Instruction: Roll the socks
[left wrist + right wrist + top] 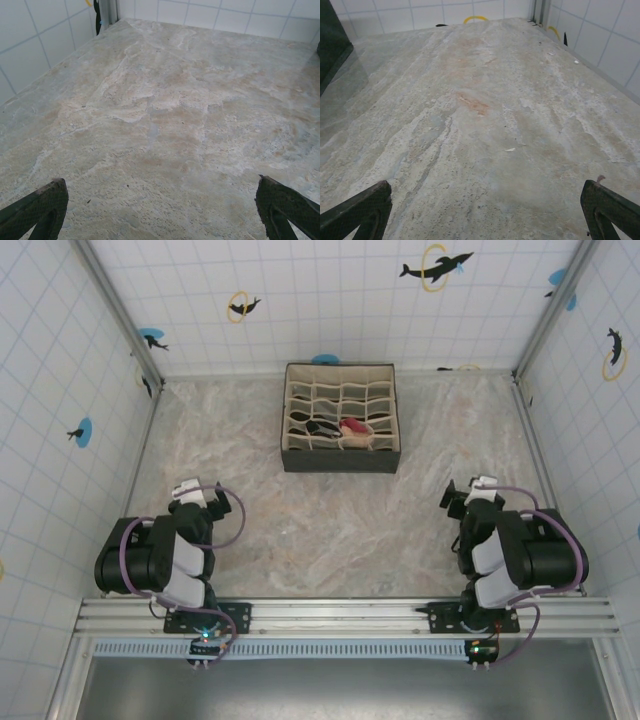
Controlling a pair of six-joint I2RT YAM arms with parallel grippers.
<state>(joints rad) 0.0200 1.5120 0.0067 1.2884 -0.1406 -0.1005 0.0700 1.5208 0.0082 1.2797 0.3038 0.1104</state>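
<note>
Marbled beige stone pattern covers the table (pixel 330 530), and 1 fabric organizer box (pixel 340 462) stands at its far middle, divided into many small compartments. 2 socks lie inside, side by side in the box's near half: 1 black sock (pixel 320 427) on the left and 1 peach sock (pixel 356 427) with dark red on the right. 2 arms sit folded at the near edge, well apart from the box. The left arm (pixel 150 560) is tucked low, and the left gripper (pixel 198 495) has its jaws spread wide, holding nothing. The right arm (pixel 530 555) mirrors it, and the right gripper (pixel 470 495) is equally wide and empty.
</note>
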